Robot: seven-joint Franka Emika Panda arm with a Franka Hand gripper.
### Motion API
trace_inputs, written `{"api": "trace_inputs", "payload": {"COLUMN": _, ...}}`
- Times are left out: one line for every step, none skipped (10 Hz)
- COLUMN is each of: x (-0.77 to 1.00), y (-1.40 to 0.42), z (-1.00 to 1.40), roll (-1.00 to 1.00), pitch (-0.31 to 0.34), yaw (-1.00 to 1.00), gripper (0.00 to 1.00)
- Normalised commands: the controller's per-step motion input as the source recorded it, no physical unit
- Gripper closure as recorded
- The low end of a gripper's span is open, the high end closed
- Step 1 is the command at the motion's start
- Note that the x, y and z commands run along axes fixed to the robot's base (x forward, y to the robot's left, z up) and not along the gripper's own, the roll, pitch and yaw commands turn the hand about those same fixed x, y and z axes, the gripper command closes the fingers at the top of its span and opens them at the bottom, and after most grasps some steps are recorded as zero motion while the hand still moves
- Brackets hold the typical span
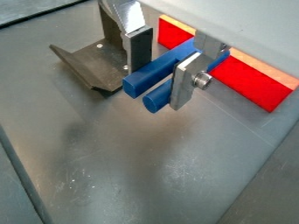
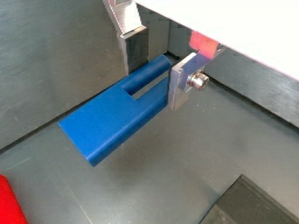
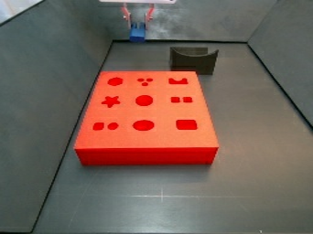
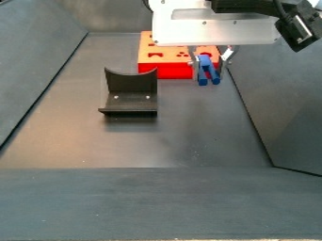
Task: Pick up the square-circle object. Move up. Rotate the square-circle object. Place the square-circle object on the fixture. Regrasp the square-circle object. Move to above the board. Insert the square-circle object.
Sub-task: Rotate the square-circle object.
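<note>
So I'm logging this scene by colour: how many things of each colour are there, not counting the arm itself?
Blue: 1, the square-circle object, held up in the gripper, whose jaws are shut on it.
Red-orange: 1, the board.
Dark grey: 1, the fixture.
Total: 3

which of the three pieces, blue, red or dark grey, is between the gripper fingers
The blue square-circle object, clamped in the gripper. The red board and the dark fixture rest untouched on the floor.
</note>
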Motion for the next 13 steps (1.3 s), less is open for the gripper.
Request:
{"api": "trace_inputs", "payload": {"x": 0.0, "y": 0.0, "z": -1.0, "roll": 0.0, "pitch": 0.0, "yaw": 0.0, "gripper": 1.0}}
{"api": "trace_inputs", "payload": {"x": 0.01, "y": 0.0, "z": -1.0, "roll": 0.0, "pitch": -0.009, "yaw": 0.05, "gripper": 1.0}}
{"api": "trace_inputs", "payload": {"x": 0.02, "y": 0.0, "z": -1.0, "roll": -0.01, "pitch": -0.021, "yaw": 0.06, "gripper": 1.0}}
{"api": "trace_inputs", "payload": {"x": 0.03, "y": 0.0, "z": -1.0, "roll": -0.03, "pitch": -0.029, "yaw": 0.05, "gripper": 1.0}}
{"api": "trace_inputs", "payload": {"x": 0.03, "y": 0.0, "z": -1.0, "roll": -0.04, "pitch": -0.031, "yaw": 0.04, "gripper": 1.0}}
{"api": "trace_inputs", "payload": {"x": 0.04, "y": 0.0, "z": -1.0, "roll": -0.06, "pitch": -0.031, "yaw": 0.03, "gripper": 1.0}}
{"api": "trace_inputs", "payload": {"x": 0.05, "y": 0.01, "z": -0.85, "roll": -0.09, "pitch": -0.034, "yaw": 0.02, "gripper": 1.0}}
{"api": "trace_inputs", "payload": {"x": 0.05, "y": 0.01, "z": -0.72, "roll": -0.1, "pitch": -0.036, "yaw": 0.01, "gripper": 1.0}}
{"api": "trace_inputs", "payload": {"x": 0.05, "y": 0.01, "z": -0.64, "roll": -0.11, "pitch": -0.033, "yaw": 0.01, "gripper": 1.0}}
{"api": "trace_inputs", "payload": {"x": 0.05, "y": 0.01, "z": -0.49, "roll": -0.13, "pitch": -0.038, "yaw": 0.02, "gripper": 1.0}}
{"api": "trace_inputs", "payload": {"x": 0.04, "y": 0.01, "z": -0.35, "roll": -0.14, "pitch": -0.049, "yaw": 0.02, "gripper": 1.0}}
{"api": "trace_inputs", "payload": {"x": 0.04, "y": 0.01, "z": -0.25, "roll": -0.15, "pitch": -0.061, "yaw": 0.02, "gripper": 1.0}}
{"api": "trace_inputs", "payload": {"x": 0.03, "y": 0.01, "z": -0.19, "roll": -0.16, "pitch": -0.063, "yaw": 0.02, "gripper": 1.0}}
